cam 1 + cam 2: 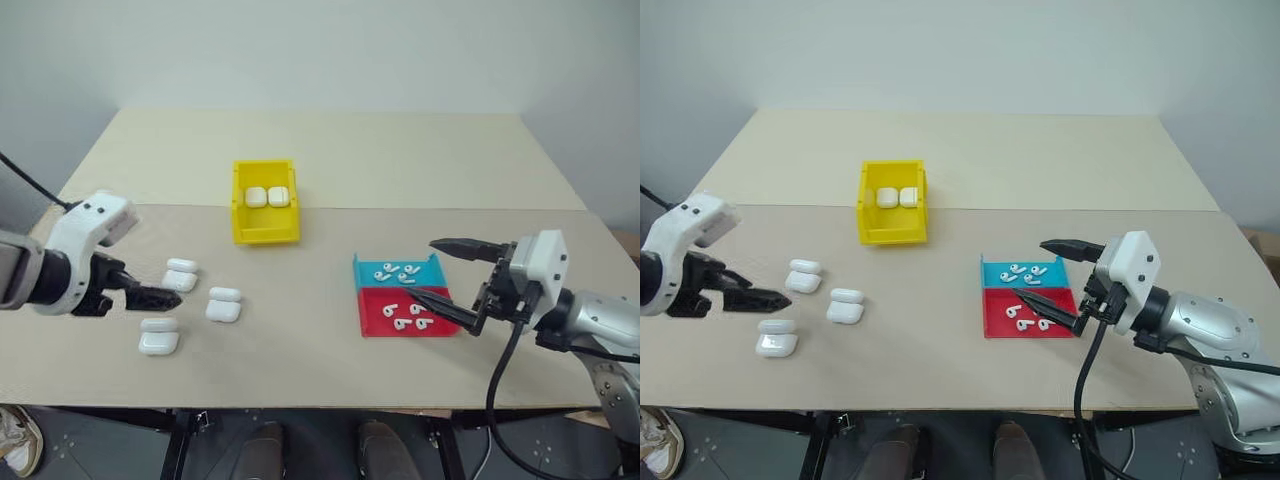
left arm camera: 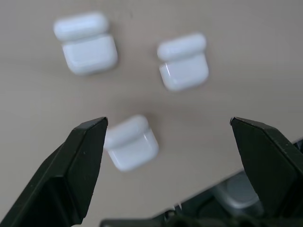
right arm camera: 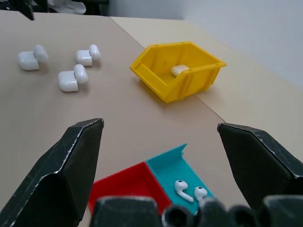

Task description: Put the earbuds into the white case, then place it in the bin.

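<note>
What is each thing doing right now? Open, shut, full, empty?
Three white cases on table: lids open.
Two cases in yellow bin: shut.
Tray: holds loose earbuds.
Left gripper: open, empty.
Right gripper: open, empty.

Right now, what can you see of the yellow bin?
The yellow bin is a small rectangular box of bright glossy plastic with a lowered front lip, standing upright on the table behind the three open cases. Two closed white cases lie side by side inside, against its back wall. Neither hand touches it.
</note>
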`<action>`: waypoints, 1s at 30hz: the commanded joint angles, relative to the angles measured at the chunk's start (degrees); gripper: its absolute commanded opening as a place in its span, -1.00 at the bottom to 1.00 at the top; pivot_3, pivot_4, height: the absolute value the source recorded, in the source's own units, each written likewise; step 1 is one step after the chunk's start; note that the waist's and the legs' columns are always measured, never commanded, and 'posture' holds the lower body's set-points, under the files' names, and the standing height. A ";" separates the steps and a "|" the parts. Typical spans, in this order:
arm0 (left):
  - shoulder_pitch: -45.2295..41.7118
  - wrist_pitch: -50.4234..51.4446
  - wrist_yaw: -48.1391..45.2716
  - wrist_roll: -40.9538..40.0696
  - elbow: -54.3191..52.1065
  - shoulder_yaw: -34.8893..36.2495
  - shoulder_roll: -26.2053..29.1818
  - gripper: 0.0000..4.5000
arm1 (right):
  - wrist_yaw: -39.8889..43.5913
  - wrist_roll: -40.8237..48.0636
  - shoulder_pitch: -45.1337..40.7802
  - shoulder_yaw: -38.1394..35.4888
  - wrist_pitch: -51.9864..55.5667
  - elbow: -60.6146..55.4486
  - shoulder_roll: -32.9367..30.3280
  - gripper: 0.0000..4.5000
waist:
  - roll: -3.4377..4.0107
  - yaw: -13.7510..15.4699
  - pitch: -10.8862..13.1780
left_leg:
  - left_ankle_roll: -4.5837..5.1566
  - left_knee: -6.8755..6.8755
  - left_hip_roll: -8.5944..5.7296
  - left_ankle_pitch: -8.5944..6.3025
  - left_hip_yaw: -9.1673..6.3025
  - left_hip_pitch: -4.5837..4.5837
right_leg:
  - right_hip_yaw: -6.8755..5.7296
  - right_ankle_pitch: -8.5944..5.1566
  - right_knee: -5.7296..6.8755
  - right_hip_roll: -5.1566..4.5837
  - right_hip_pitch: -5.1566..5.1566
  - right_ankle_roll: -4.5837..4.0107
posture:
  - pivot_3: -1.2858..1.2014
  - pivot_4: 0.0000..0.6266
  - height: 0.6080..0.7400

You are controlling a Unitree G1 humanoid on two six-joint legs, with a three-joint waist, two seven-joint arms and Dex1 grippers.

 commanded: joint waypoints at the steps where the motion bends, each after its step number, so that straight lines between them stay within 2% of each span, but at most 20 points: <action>1: 4.54 -6.27 2.96 -10.43 0.41 0.11 8.29 1.00 | -0.23 1.23 -0.89 -0.54 0.09 -0.67 0.25 0.99 | -0.02 0.15 0.01 | 0.00 0.00 0.00 0.00 0.00 0.00 | -0.01 0.00 0.00 -0.01 0.00 -0.01 | 0.03 -0.52 1.00; 6: 11.55 -8.20 -1.77 -10.90 0.31 0.27 14.59 1.00 | 0.79 1.31 -1.71 -0.55 0.61 1.35 -0.37 0.99 | -0.03 0.50 0.02 | 0.00 0.00 -0.10 0.00 0.31 0.04 | -0.05 -0.02 -0.08 -0.03 0.10 0.00 | 0.03 -0.52 1.00; 9: 13.97 -8.91 -2.12 -10.90 0.75 -0.78 16.16 1.00 | 0.97 1.95 -3.36 -0.51 1.89 2.24 -0.76 0.99 | -0.05 0.45 0.03 | 0.00 0.00 -0.05 0.00 0.51 0.02 | -0.06 -0.02 -0.16 0.02 0.10 0.00 | 0.03 -0.52 1.00; 14: 13.96 -10.91 -3.05 -10.90 2.56 -7.50 19.97 1.00 | 1.76 2.36 -5.49 -0.06 3.57 2.86 -1.10 0.99 | -0.07 0.35 0.05 | -0.02 0.00 -0.04 -0.01 0.54 -0.03 | -0.05 -0.03 -0.22 0.18 0.08 -0.03 | 0.03 -0.52 1.00; 17: 13.95 -12.72 -1.36 -10.90 3.15 -10.04 19.88 1.00 | 2.12 2.36 -6.54 0.24 4.12 3.55 -1.19 0.99 | -0.08 0.35 0.05 | -0.02 0.00 -0.02 -0.01 0.56 -0.02 | -0.05 -0.03 -0.21 0.18 0.08 -0.03 | 0.03 -0.52 1.00; 20: 16.25 -14.93 2.37 -10.90 3.17 -8.92 16.33 1.00 | 2.36 2.44 -7.32 0.72 4.59 3.68 -1.13 0.99 | -0.08 0.40 0.05 | -0.02 0.00 -0.02 -0.01 0.58 -0.02 | -0.03 -0.03 -0.22 0.17 0.08 -0.03 | 0.03 -0.52 1.00; 25: 27.89 -23.13 21.17 -10.90 -3.11 3.53 0.04 1.00 | 2.61 2.37 -7.98 1.07 4.88 4.03 -1.00 0.99 | -0.01 0.43 0.04 | -0.02 -0.07 0.05 -0.01 0.49 -0.01 | -0.02 -0.02 -0.16 0.03 0.03 -0.05 | 0.03 -0.52 1.00; 27: 28.60 -26.96 28.62 -10.90 -6.49 4.06 -5.47 1.00 | 2.95 2.33 -8.21 1.06 4.90 4.24 -1.16 0.99 | -0.11 0.41 0.08 | -0.02 -0.07 0.06 -0.01 0.23 -0.04 | -0.01 0.00 -0.17 -0.10 -0.01 -0.06 | 0.03 -0.52 1.00; 30: 28.15 -29.61 36.56 -10.90 -8.81 3.79 -10.54 1.00 | 3.31 2.41 -8.39 0.65 5.00 4.26 -1.45 0.99 | -0.13 0.52 0.08 | -0.03 -0.07 0.02 -0.02 0.18 -0.04 | -0.03 0.04 -0.18 -0.18 0.00 -0.05 | 0.03 -0.52 1.00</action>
